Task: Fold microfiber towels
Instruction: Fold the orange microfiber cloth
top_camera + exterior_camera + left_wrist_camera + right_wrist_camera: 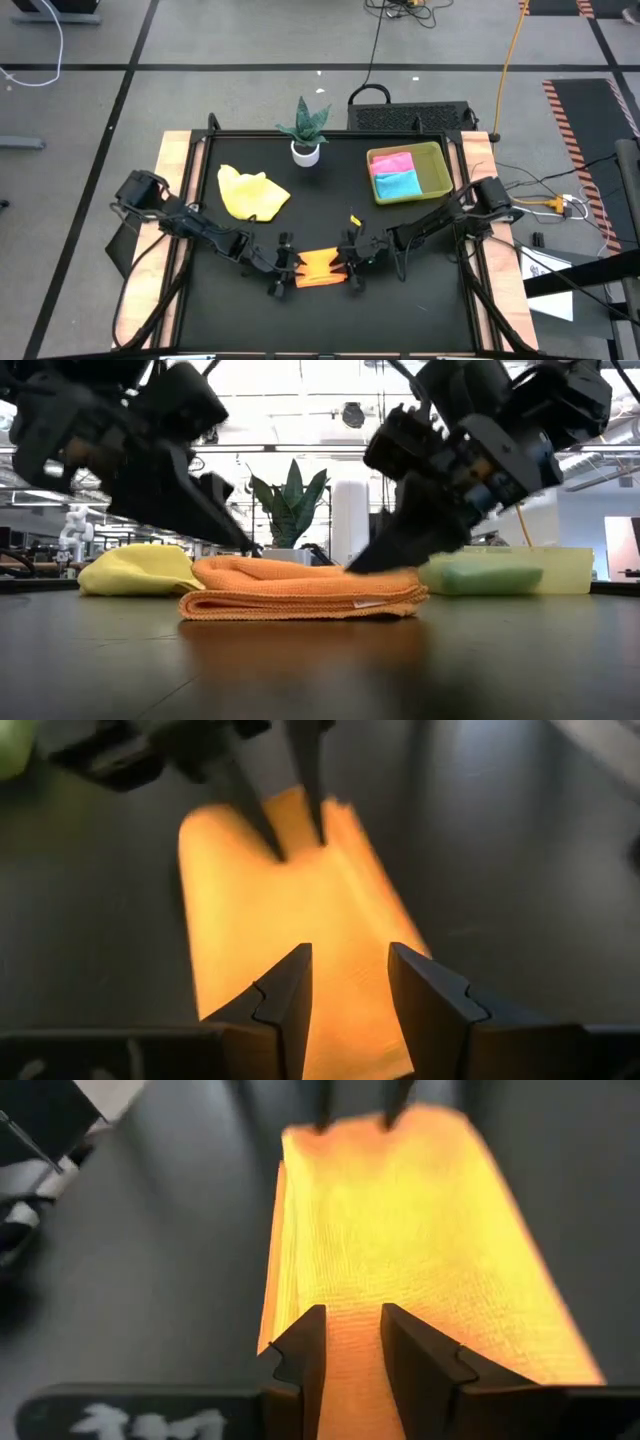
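The orange towel [318, 268] lies folded into a flat strip of several layers near the table's front middle. My left gripper [284, 268] stands open at the strip's left end, and my right gripper [351, 264] stands open at its right end. Both slant down toward it. In each wrist view the orange cloth shows through the gap between the fingers: left gripper [350, 975], right gripper [353, 1330]. A yellow towel [252, 193] lies crumpled on the table at the back left. A pink towel [392, 163] and a light blue towel [398, 184] lie folded in the tray. My right gripper's fingertips [365, 565] come down slanting from the table's right onto the top layer of the orange towel's right end [385, 573]. They are spread, with no cloth pinched, and the towel lies flat on the table. My left gripper's fingertip [248, 546] reaches the towel's left end; whether it touches I cannot tell.
A yellow-green tray [437, 170] stands at the back right. A potted plant [305, 130] stands at the back middle. Bare black tabletop lies in front of the orange towel and between it and the tray.
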Robot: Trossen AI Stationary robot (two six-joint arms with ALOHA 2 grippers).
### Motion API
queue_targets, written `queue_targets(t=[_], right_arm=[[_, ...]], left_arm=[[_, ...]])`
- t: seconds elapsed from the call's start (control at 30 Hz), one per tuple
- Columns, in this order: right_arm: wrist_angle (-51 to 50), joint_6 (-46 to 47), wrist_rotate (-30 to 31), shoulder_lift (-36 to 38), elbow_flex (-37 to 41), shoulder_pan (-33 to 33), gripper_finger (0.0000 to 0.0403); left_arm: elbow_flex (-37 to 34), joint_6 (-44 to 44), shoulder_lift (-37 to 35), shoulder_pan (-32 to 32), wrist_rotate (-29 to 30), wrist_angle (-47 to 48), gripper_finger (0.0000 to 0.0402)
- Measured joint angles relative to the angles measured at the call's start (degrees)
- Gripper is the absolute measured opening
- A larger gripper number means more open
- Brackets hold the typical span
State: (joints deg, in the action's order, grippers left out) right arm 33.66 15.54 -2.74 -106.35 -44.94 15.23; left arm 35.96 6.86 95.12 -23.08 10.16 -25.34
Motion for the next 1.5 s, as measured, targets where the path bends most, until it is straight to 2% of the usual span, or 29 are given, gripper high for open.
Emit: queue_targets(t=[0.23, 0.43, 0.53, 0.6, 0.73, 0.8, 0.9, 1.03, 1.23, 1.5], right_arm=[[1.36, -0.46, -0.34, -2.55, -0.45, 2.45, 0.0095], [4.35, -4.99, -0.48, -0.43, -0.42, 3.67, 0.0096], [5.85, -6.04, -0.45, 0.91, -0.45, 3.86, 0.0096], [6.18, -6.15, 0.93, 1.47, -0.45, 3.99, 0.0096], [5.94, -5.22, 4.5, 1.4, -0.42, 4.03, 0.0097], [5.98, -4.45, 4.69, 1.36, -0.42, 4.03, 0.0102], [5.95, -4.64, 7.1, 1.35, -0.54, 4.85, 0.0115], [5.58, -6.52, 8.11, 1.3, -2.49, 6.74, 0.0142], [-1.32, -9.84, 14.85, 0.78, -7.57, 9.55, 0.0172], [-2.97, -12.59, 16.89, -8.81, -16.3, 9.85, 0.0173]], left_arm=[[-0.05, 1.77, -0.32, 0.02, 0.39, 4.07, 0.0133], [0.0, 2.11, -0.8, -0.74, -0.35, -0.85, 0.0133], [0.03, 1.97, -0.59, -2.09, -1.8, -0.09, 0.0133], [-0.04, 0.02, -0.49, -3.81, -1.08, 0.13, 0.0133], [0.0, -4.91, 0.34, -7.15, 5.02, -1.71, 0.0133], [-0.01, -5.15, 1.67, -7.35, 5.54, -2.49, 0.0133], [0.05, -4.56, 4.11, -7.27, 3.24, -4.83, 0.0133], [-0.04, -4.13, 4.83, -8.57, 3.93, -4.77, 0.0133], [0.03, -4.21, 2.42, -11.72, 10.42, -4.71, 0.0133], [0.03, 1.15, 1.66, -16.14, 12.86, -3.91, 0.0133]])
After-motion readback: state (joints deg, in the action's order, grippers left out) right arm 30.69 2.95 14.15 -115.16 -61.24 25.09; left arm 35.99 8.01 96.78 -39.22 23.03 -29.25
